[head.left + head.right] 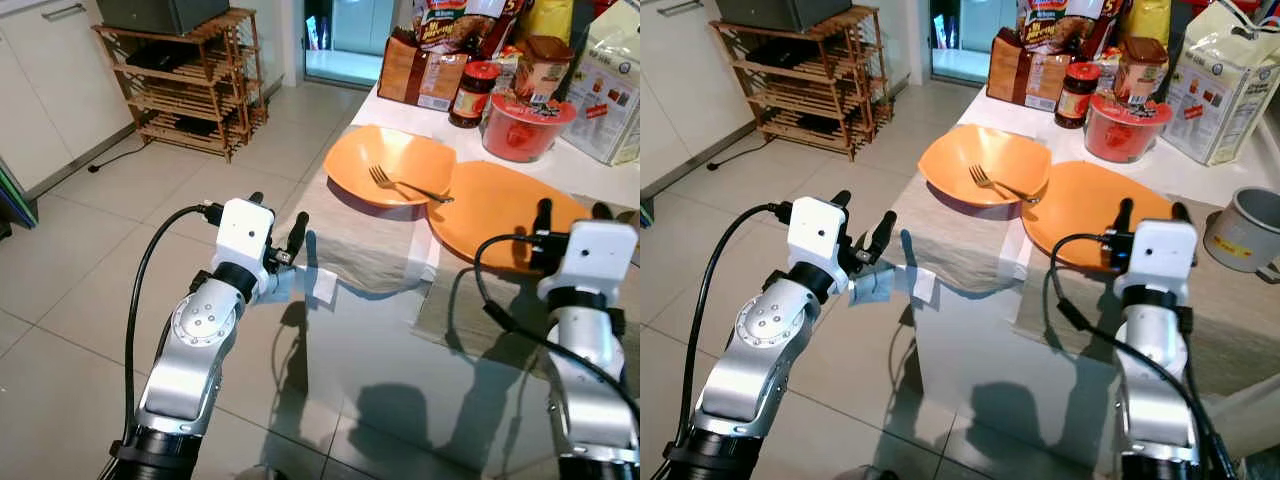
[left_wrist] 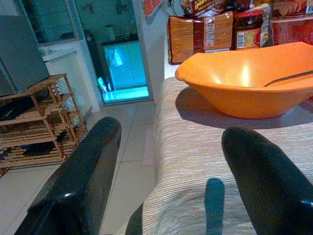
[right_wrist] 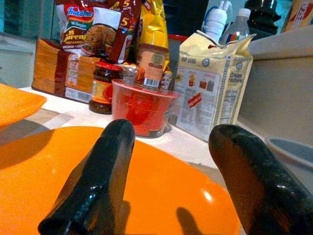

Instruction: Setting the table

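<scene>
Both grippers, left (image 1: pixel 278 222) and right (image 1: pixel 570 210), hang spread and empty at the table edge, facing the 2 orange dishes: bowl (image 1: pixel 395 165) holding the fork (image 1: pixel 405 184), plate (image 1: pixel 505 215); likely next, grasping the plate's rim.

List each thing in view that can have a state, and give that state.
Left gripper: open, at the table's near-left edge.
Right gripper: open, over the flat orange plate.
Deep orange bowl: upright, holding a fork.
Silver metal fork: lying in the bowl.
Dark glass jar: lid on.
</scene>
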{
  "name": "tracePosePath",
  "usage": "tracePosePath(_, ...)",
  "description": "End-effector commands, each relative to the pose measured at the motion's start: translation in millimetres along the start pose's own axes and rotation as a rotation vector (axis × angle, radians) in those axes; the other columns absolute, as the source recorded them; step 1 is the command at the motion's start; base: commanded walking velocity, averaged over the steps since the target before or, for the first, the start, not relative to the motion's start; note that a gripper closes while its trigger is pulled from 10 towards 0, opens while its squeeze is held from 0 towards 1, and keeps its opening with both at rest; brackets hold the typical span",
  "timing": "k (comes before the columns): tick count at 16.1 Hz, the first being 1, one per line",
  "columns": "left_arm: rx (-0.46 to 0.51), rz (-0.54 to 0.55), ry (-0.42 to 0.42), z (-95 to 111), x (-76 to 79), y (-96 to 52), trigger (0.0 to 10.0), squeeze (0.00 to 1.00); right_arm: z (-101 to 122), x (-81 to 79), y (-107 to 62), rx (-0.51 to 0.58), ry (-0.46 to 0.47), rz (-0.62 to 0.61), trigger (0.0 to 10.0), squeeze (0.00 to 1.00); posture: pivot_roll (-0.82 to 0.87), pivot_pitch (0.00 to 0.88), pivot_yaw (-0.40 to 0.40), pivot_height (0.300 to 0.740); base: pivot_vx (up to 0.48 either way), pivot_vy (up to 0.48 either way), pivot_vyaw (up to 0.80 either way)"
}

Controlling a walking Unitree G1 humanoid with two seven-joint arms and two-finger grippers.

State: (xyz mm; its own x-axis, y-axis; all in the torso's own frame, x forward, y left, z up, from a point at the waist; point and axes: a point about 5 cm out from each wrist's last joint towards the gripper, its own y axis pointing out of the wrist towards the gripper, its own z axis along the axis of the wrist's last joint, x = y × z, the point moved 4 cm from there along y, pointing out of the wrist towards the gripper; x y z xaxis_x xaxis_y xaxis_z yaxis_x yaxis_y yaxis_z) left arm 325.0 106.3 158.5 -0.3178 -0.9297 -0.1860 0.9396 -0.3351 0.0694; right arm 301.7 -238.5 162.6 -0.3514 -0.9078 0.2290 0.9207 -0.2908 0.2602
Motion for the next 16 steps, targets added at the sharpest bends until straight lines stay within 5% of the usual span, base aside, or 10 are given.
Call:
tracePosePath(1,0.000,-0.003,0.016,-0.2,0.6,1.2,10.0,0.00,5.7,-11.9,-5.0,0.020,0.038,0.040,10.0,0.00,0.00,0.012,0.030,0.740,0.000,0.000,0.00)
tracePosePath(8,-0.041,0.003,-0.022,-9.9,-4.1,1.1,10.0,0.00,5.1,-33.8,-32.4,0.001,0.091,0.150,10.0,0.00,0.00,0.011,0.030,0.740,0.000,0.000,0.00)
tracePosePath(16,0.003,-0.050,-0.042,-1.1,4.8,4.8,10.0,0.00,13.0,-35.0,-27.8,0.039,0.074,0.156,10.0,0.00,-0.02,0.000,0.035,0.740,0.000,-0.180,0.00)
